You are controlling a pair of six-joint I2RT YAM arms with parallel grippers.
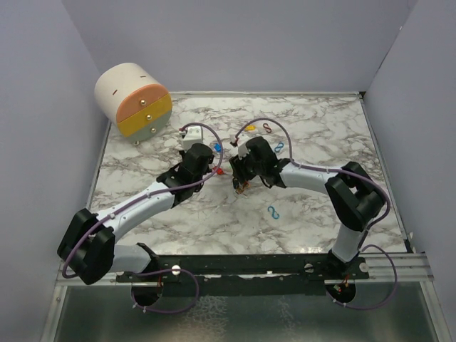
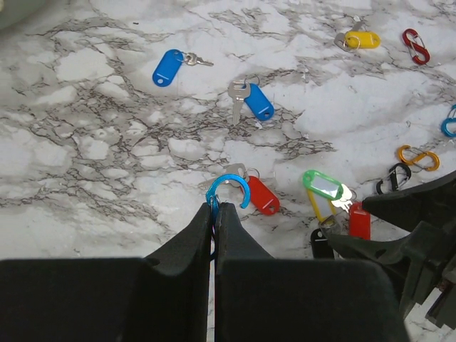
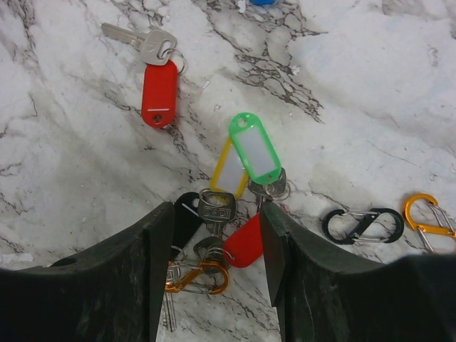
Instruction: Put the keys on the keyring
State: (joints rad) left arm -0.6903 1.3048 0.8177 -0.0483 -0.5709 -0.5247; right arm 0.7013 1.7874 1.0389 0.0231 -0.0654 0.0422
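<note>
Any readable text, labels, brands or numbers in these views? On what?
No text can be read in any view.
Stamp on the silver key head: too blurred to read.
Label windows of the green tag and yellow tag: blank.

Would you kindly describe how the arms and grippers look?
The left arm and right arm have white links, chunky black joints and a thin purple cable each. The left gripper and right gripper have matte black wedge-shaped fingers.
</note>
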